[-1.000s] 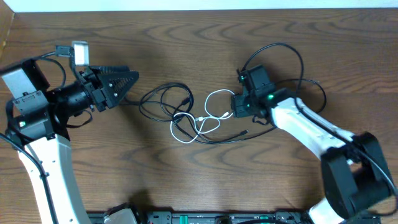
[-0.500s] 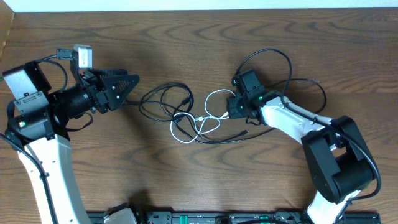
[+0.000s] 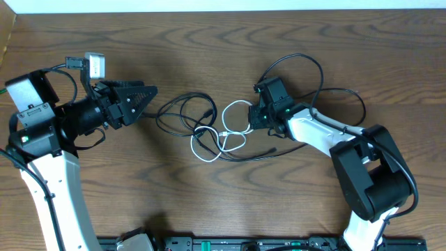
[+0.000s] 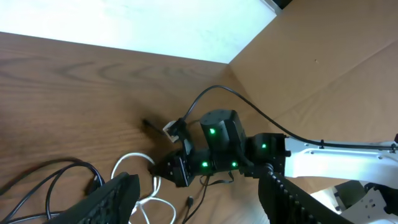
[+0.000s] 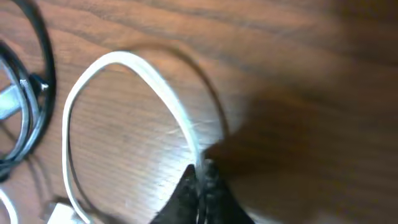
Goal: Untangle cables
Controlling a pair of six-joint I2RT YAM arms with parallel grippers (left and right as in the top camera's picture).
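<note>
The white cable [image 3: 233, 106] lies in loops at mid-table, crossed with the black cable [image 3: 182, 111], whose plug end [image 3: 272, 148] trails to the right. My right gripper [image 3: 252, 117] is shut on the right side of the white loop. In the right wrist view the white cable [image 5: 155, 87] runs straight into the closed fingertips of the right gripper [image 5: 202, 171], and the black cable [image 5: 38, 56] curves at the left edge. My left gripper [image 3: 150, 94] hovers open just left of the tangle, holding nothing. From the left wrist view, the right gripper is seen closed on the white cable [image 4: 124, 163].
The right arm's own thick black wires [image 3: 327, 77] arc over the table behind it. A brown cardboard wall [image 4: 329, 68] stands at the table's right in the left wrist view. Bare wood table [image 3: 209, 49] lies behind the cables.
The right gripper has shut on the white cable's loop and shifted a little left and back. The left arm has barely moved and stays open.
</note>
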